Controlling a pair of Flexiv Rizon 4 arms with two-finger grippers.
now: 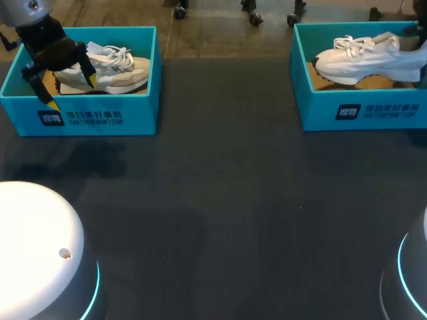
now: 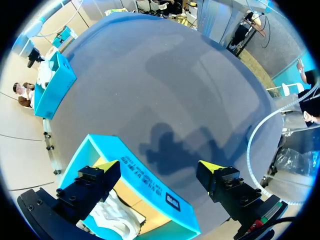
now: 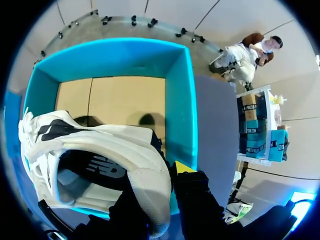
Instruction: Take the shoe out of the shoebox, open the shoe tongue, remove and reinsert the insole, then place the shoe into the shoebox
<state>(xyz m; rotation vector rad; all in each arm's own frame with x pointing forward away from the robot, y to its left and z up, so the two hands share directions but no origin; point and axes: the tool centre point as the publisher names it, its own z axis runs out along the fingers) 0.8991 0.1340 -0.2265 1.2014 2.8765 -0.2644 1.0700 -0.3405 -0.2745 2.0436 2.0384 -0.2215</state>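
Dark matte table (image 1: 220, 200), two teal boxes at far edge, well apart. Step in hand, I judge: put-in. R gripper (image 3: 160, 187) pinches heel collar of white shoe (image 3: 115, 140), one finger inside, one outside; shoe hangs over floor of right shoebox (image 3: 180, 100). To do well: lower straight down into box, no drag on wall. Heel-only pinch prob lets toe swing, so go slow, then set down sole-flat on floor of right shoebox. L gripper (image 2: 159, 167) spread wide, empty, straddling front wall of left shoebox (image 2: 145, 182) w/ beige shoe (image 1: 110, 70) inside. Tabletop looks non-slip, plenty room betw boxes.
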